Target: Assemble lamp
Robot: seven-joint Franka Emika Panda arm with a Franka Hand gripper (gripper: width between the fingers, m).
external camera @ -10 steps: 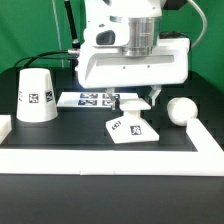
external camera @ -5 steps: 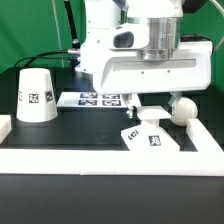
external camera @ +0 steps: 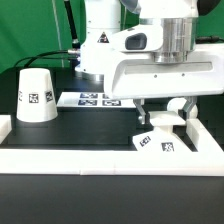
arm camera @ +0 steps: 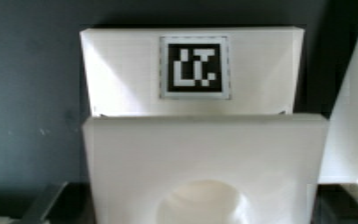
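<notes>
The white blocky lamp base (external camera: 157,141) with black-and-white tags sits on the black table at the exterior view's right, near the front wall. My gripper (external camera: 162,122) is straight above it, and its jaws stand on either side of the base. In the wrist view the base (arm camera: 194,130) fills the space between the dark fingers (arm camera: 44,205). The round white bulb (external camera: 180,108) shows partly, just behind the gripper. The white cone shade (external camera: 36,95) stands at the exterior view's left, far from the gripper.
The marker board (external camera: 95,99) lies flat at the back middle of the table. A raised white wall (external camera: 90,156) borders the table along the front and at the right, close to the base. The arm's large white body hangs over the right half.
The gripper and the lamp base have moved together toward the exterior view's right and slightly toward the front wall. The shade has not moved.
</notes>
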